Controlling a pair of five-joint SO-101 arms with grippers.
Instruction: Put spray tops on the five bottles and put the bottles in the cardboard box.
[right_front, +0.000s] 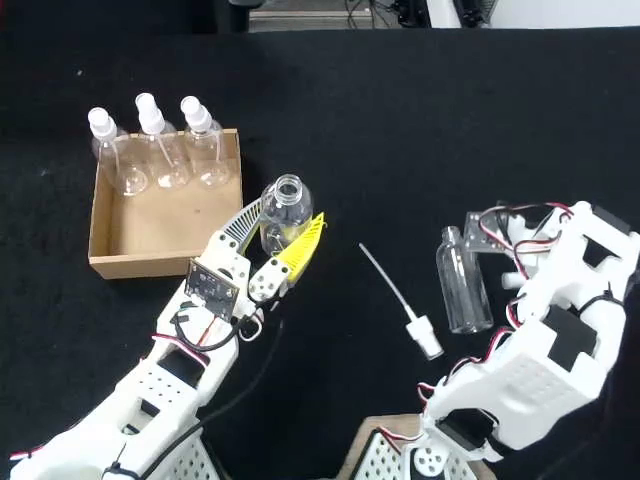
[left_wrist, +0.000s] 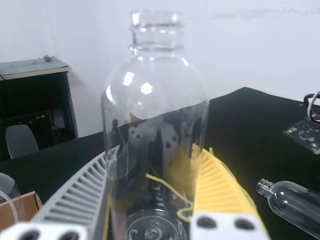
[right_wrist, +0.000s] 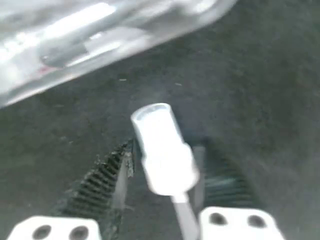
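My left gripper is shut on an upright clear bottle with an open neck, just right of the cardboard box. In the left wrist view its grey and yellow fingers press the bottle from both sides. Three bottles with spray tops stand along the box's far wall. Another clear bottle lies on the cloth beside the right arm. A loose white spray top with a long tube lies left of it. In the right wrist view my right gripper is open, with the spray top between its fingers.
Black cloth covers the table. The near half of the box floor is bare. The lying bottle and a corner of the box show in the left wrist view. A blurred bottle lies beyond the right fingers.
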